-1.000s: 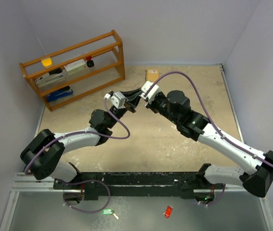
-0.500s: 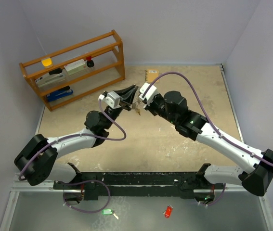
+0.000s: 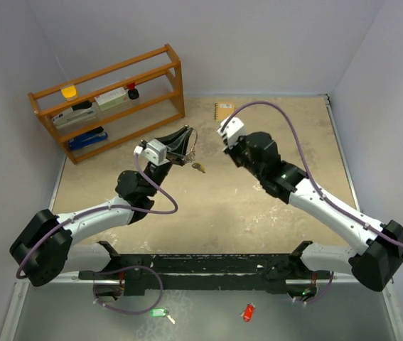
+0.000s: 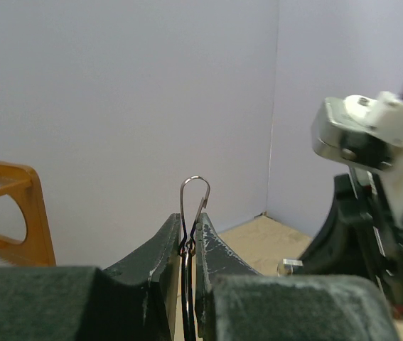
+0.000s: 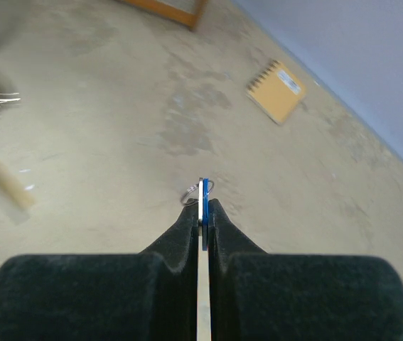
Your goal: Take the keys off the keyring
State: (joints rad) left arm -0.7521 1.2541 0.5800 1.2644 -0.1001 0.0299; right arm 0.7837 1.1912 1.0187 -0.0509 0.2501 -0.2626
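"Where's the keyring (image 4: 195, 193)?"
"It's a thin silver wire loop, upright, pinched between the left fingers (image 4: 155, 249), left of centre."
"Any keys?"
"A blue-and-white key (image 5: 202, 202) sits edge-on in the right fingers (image 5: 180, 240). A small key (image 3: 198, 168) is just near of the ring."

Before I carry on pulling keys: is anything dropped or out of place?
Yes. A green tag and a red tag lie off the table, on the grey ledge along its near edge. A key shows beside the left gripper; it hangs from the ring.
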